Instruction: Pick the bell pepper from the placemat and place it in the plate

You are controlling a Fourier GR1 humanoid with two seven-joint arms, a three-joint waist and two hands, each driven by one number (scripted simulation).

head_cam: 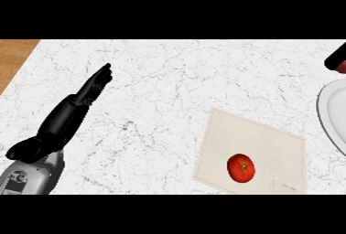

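A red bell pepper lies on the lower middle of a beige placemat, right of the counter's centre. The white plate shows only partly, cut off by the right edge, just beyond the placemat's far right corner. My left hand is at the left, open, with straight fingers pointing away from me toward the far side. It is well apart from the pepper and the placemat and holds nothing. My right hand does not show.
The counter is white marble, with a wooden strip at the far left corner. A dark object with a reddish underside juts in at the upper right edge, just above the plate.
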